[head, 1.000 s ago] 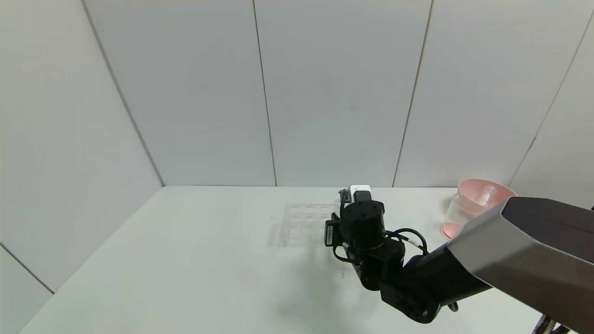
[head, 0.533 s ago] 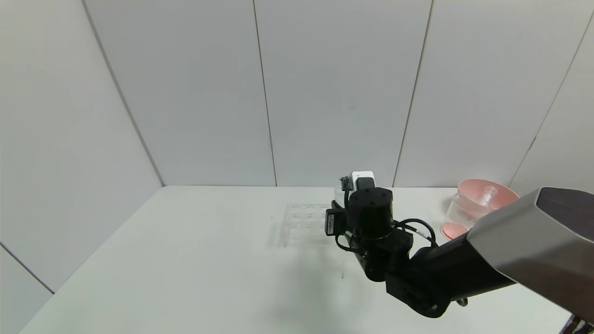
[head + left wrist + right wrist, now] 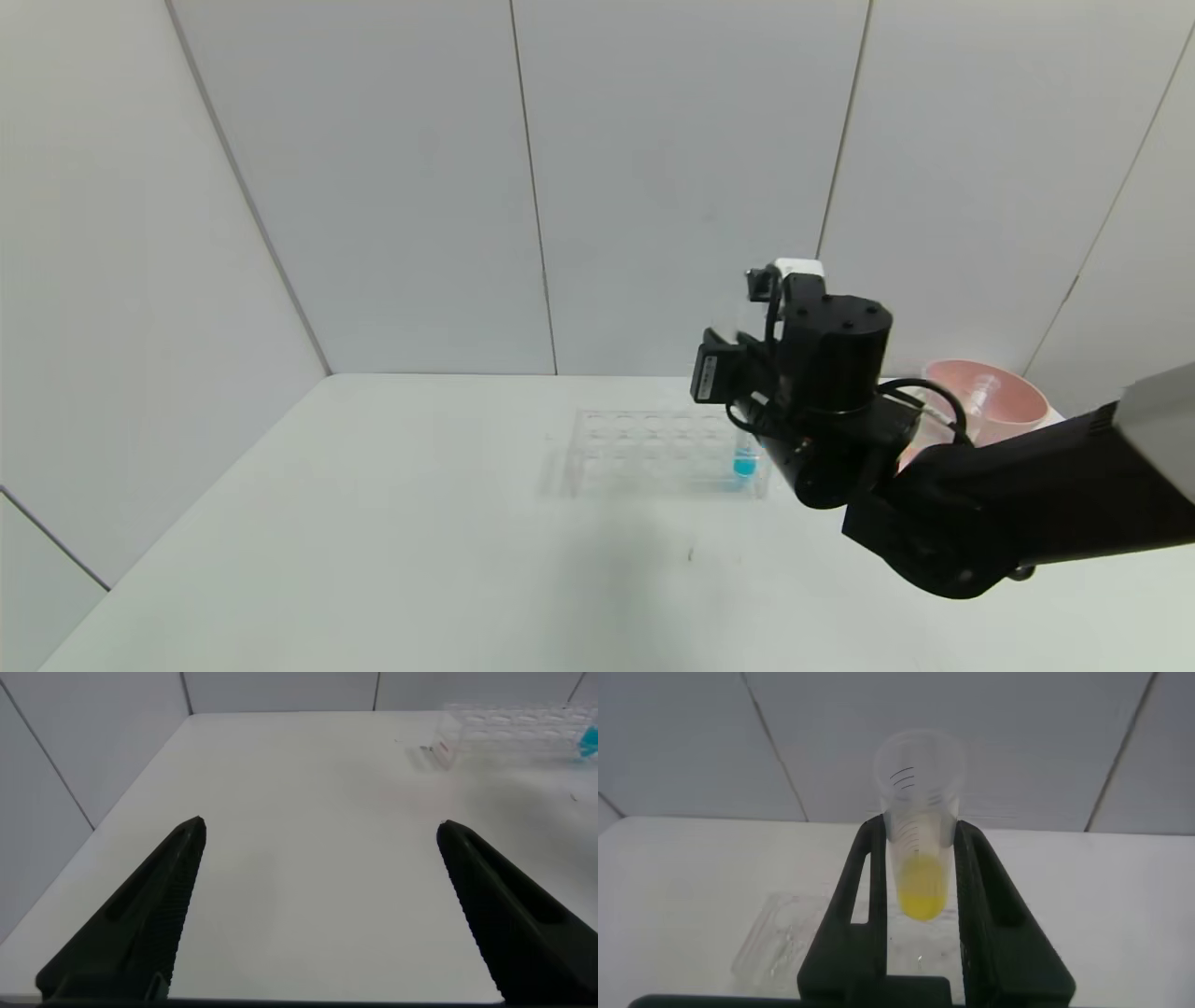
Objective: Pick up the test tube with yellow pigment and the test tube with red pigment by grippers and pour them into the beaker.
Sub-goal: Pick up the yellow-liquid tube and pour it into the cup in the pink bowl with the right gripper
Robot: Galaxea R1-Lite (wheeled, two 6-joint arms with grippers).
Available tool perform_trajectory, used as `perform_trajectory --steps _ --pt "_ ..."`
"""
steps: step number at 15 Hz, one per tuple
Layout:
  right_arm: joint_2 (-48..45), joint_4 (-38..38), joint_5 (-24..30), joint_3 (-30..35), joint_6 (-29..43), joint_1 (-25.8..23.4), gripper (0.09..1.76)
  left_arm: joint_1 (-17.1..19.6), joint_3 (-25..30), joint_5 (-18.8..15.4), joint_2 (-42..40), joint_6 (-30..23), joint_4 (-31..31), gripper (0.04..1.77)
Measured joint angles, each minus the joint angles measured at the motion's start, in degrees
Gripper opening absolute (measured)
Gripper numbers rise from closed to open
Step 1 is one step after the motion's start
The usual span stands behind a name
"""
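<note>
In the right wrist view my right gripper (image 3: 920, 829) is shut on the test tube with yellow pigment (image 3: 921, 873). The tube is upright between the jaws, with yellow liquid at its rounded bottom, lifted above the clear rack (image 3: 785, 943). In the head view the right arm's wrist (image 3: 831, 373) is raised over the right end of the rack (image 3: 644, 448), and its fingers are partly in view at its left. My left gripper (image 3: 320, 824) is open and empty over bare table. The test tube with red pigment is not in view. The beaker is hidden behind the right arm.
A blue-liquid tube (image 3: 744, 462) stands in the rack's right end; it also shows in the left wrist view (image 3: 589, 742). A pink bowl (image 3: 990, 397) stands at the back right. White wall panels close the table at the back and left.
My right arm has risen from the rack and moved right with the yellow tube in it. The rack's right end and the blue tube have come into view.
</note>
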Motion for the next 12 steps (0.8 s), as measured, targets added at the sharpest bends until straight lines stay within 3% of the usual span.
perform_trajectory --steps 3,5,12 --pt "-4.32 -0.11 0.66 2.86 -2.41 -6.80 0.50 0.00 0.00 0.00 0.00 0.00 0.00 1.76" --pt "-6.78 -0.30 4.52 6.01 -3.27 -13.09 0.50 0.00 0.00 0.00 0.00 0.00 0.00 1.76" --pt "-12.68 -0.46 35.02 14.01 -6.06 -44.53 0.50 0.00 0.00 0.00 0.00 0.00 0.00 1.76"
